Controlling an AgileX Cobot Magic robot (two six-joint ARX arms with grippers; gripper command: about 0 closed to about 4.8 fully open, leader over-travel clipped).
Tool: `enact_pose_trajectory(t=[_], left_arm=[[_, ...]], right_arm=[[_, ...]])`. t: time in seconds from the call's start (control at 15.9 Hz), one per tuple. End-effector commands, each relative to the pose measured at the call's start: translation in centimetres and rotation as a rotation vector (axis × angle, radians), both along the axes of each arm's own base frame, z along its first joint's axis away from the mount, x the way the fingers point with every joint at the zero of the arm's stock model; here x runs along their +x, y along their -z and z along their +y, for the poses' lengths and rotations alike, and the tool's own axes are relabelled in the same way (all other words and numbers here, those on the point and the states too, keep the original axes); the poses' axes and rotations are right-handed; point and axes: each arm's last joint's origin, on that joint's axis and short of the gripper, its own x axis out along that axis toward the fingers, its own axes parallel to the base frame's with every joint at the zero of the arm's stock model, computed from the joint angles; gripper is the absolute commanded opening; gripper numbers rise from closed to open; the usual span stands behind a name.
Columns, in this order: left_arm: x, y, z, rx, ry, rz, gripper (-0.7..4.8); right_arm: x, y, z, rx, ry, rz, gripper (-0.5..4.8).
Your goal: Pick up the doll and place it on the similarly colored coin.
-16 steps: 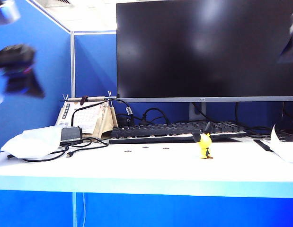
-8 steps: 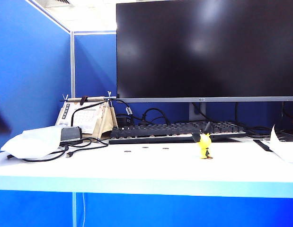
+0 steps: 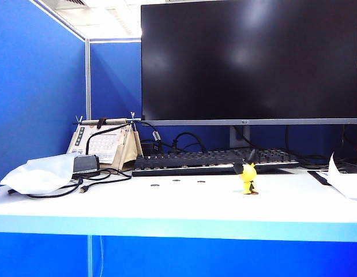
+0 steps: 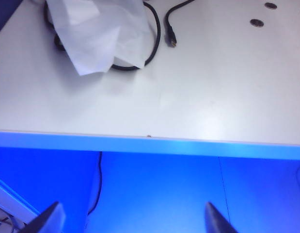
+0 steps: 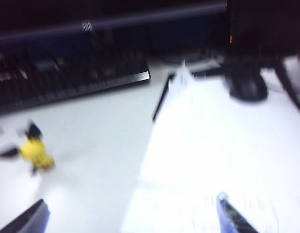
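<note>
Here, the doll stands on the coin on the surface. Only wrist views show the fingers: left gripper wide below the surface edge, right gripper wide, doll at its ten o'clock.

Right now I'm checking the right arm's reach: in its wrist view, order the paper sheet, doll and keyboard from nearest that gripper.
From the right gripper, open:
1. Paper sheet, directly ahead.
2. Doll, off to one side.
3. Keyboard, at the back.

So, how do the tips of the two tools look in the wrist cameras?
Only the fingertips show. The left tool ends in two dark, pointed, wedge-shaped tips tinted blue. The right tool also has two dark tapered tips, blurred. No cables or markings are visible on either.
</note>
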Motion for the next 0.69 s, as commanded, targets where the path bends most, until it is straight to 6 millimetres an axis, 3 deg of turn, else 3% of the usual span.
enact_pose_trajectory(t=[0.06,0.19,0.69], left_arm=[[0.1,-0.1,0.1,0.007,-0.034,-0.019,3.80],[0.1,-0.2,0.2,0.019,-0.060,-0.025,3.80],[0.1,-0.2,0.1,0.017,-0.057,-0.024,3.80]], right_arm=[[0.1,0.7,0.0,-0.004,-0.002,0.035,4.76],[0.2,1.8,0.0,-0.008,-0.002,0.065,4.76],[0.4,2.0,0.1,-0.008,-0.003,0.041,4.63]])
